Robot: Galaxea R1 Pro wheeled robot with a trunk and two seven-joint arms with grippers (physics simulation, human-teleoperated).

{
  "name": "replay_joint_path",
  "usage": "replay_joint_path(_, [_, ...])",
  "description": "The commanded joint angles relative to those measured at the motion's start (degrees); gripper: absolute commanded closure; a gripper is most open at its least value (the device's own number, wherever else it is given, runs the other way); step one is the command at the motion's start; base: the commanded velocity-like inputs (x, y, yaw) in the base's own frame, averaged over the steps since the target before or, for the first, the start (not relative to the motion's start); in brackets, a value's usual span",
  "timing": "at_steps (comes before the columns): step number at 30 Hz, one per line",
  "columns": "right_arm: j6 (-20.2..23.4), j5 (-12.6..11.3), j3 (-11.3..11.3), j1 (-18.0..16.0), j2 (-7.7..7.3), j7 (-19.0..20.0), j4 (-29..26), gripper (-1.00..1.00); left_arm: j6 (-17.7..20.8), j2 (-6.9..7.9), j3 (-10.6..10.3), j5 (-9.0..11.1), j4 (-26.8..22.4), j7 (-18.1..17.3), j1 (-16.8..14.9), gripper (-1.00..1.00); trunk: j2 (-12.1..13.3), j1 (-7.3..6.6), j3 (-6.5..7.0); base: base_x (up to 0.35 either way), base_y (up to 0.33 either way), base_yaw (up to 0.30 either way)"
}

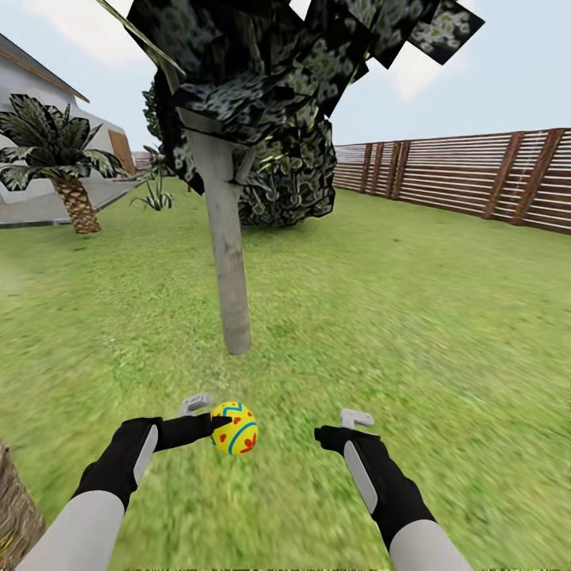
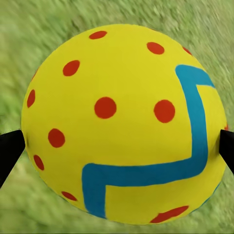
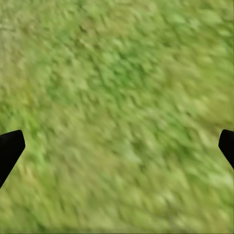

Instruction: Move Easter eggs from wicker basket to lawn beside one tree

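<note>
STEP: delivery of one Easter egg to the tree | LEFT: left gripper pinched the egg above the lawn, short of the trunk | RIGHT: right gripper spread, empty | BASKET: wicker basket at the robot's left | NEXT: judged to need lowering onto grass beside the trunk, then release.

A brown slatted fence, a palm and pale sky.
</note>
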Motion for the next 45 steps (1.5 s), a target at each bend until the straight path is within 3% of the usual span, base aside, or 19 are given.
replay_joint_path(1, [0.17,-0.58,0.11,-0.02,0.0,-0.51,-0.08,-1.0,0.39,-0.04,0.23,-0.23,-0.05,-0.4,-0.04,1.0,-0.04,0.01,-0.29,0.0,0.0,0.0])
replay_joint_path(11, [-1.62,-0.58,0.08,-0.02,0.0,-0.67,-0.06,-1.0,0.39,0.03,0.22,-0.16,-0.05,-0.95,-0.04,1.0,-0.18,0.27,-2.5,0.0,0.0,0.0])
replay_joint_path(17, [-1.78,-0.59,0.09,-0.02,0.0,-0.68,-0.08,-1.0,0.4,0.04,0.23,-0.15,-0.05,-0.98,-0.04,1.0,-0.18,0.27,-2.5,0.029,0.0,0.0])
replay_joint_path(45, [-1.79,-0.58,0.13,-0.02,0.0,-0.51,-0.08,-1.0,0.4,-0.05,0.07,-0.24,-0.05,-0.78,-0.04,1.0,-0.18,0.27,-2.28,0.286,-0.069,0.047])
